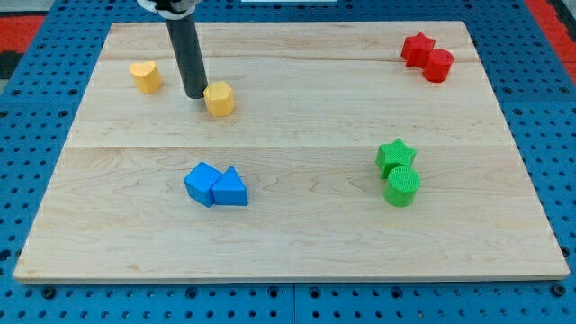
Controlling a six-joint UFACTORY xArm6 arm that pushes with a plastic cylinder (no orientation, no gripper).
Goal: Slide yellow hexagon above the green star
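While the wooden table [297, 243] fills nearly the whole view, a blue perforated surface [36, 108] shows around its edges, with a strip of red at the view's top corners. My arm carries no claw, so there is nothing to open or close; it ends in a dark rod [186, 54] that comes down from the view's top, left of centre. My tip [195, 94] rests on the table just to the view's left of the yellow hexagon [219, 98], touching it or very nearly so.

That yellow hexagon sits in the upper left part of the table, well apart from the green star [395, 156], which lies right of centre in the lower half. A green cylinder [402, 186] touches the star on its lower side.

Below my tip, toward the view's bottom, a blue cube [202, 183] and a blue triangular block [230, 188] sit pressed side by side. At the view's upper right, a red star [417, 49] and a red cylinder [438, 65] touch each other. A yellow heart-shaped block [145, 76] lies alone to the view's left of the rod, near the table's left edge.
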